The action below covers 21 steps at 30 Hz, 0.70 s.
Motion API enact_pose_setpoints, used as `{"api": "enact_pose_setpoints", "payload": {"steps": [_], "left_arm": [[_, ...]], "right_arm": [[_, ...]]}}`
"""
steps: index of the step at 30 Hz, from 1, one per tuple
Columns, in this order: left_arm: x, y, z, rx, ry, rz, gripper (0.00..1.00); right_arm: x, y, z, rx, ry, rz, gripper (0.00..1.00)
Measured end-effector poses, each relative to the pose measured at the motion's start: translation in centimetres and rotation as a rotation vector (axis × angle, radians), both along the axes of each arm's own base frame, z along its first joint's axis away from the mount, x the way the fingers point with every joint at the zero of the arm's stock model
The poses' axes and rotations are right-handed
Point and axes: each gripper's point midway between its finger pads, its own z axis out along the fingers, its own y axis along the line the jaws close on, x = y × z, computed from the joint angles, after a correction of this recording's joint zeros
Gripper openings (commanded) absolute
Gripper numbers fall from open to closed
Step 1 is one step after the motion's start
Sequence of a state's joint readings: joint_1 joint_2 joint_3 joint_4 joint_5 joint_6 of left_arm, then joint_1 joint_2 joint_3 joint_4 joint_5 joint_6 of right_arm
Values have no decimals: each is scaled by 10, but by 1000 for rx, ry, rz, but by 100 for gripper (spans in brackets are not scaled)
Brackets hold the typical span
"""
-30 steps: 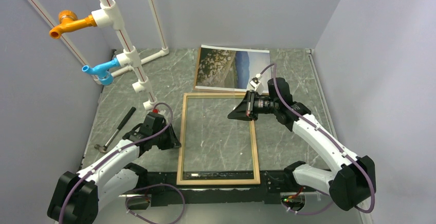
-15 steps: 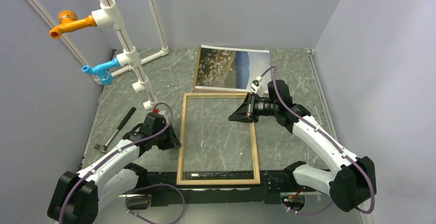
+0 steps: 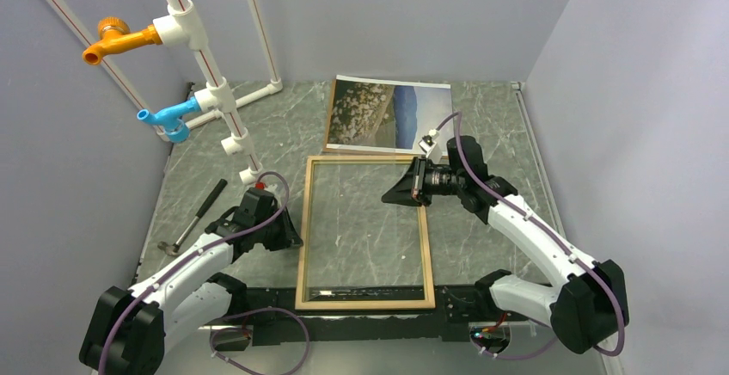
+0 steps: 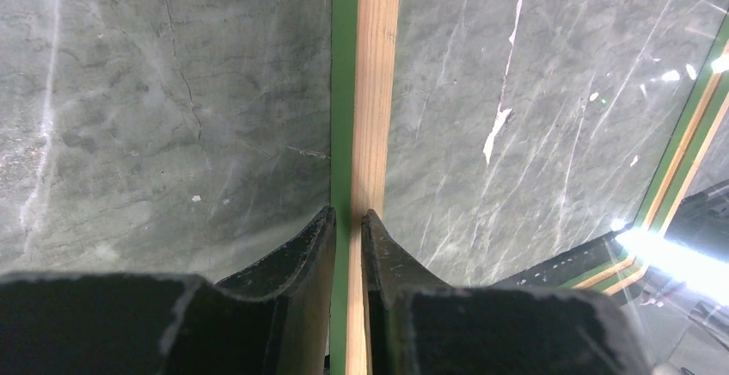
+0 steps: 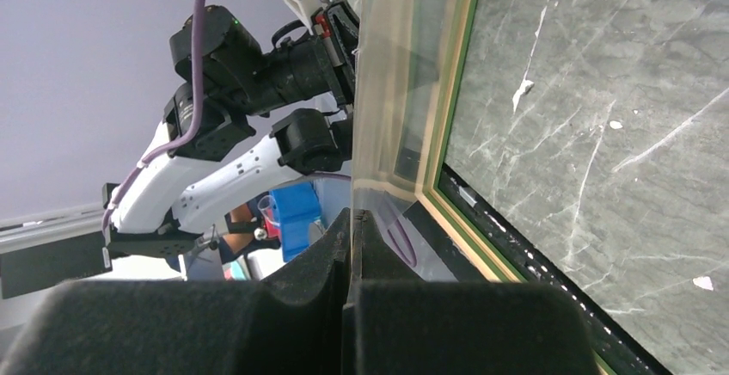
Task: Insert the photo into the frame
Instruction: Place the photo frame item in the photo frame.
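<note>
**Grey marble table: frame, photo, two grips**

Grey marble table (image 3: pixel 490 126), item one: frame (image 3: pixel 364 304), pale wood face up, flat between my arms. My left gripper (image 4: pixel 348 220), jaws narrow, pinches its left rail. My right gripper (image 5: pixel 351 220), jaws closed, pinches the clear pane (image 5: pixel 387 91). Item two: photo (image 3: pixel 387 114), meadow side up, just beyond the frame's far rail.

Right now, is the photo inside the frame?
No: the photo lies flat on the table beyond the far rail of the frame, and only bare table shows inside the frame.
</note>
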State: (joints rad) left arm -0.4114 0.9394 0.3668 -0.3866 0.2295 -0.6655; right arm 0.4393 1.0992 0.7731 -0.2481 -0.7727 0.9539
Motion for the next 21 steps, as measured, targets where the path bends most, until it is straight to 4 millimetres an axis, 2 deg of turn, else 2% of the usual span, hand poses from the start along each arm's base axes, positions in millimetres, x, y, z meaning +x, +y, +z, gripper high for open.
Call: {"api": "enact_pose_setpoints", "payload": {"steps": [21], "left_arm": [[0,0,0,-1,2,-1,21]], "right_arm": [[4,3,2,-34,-41,51,0]]}}
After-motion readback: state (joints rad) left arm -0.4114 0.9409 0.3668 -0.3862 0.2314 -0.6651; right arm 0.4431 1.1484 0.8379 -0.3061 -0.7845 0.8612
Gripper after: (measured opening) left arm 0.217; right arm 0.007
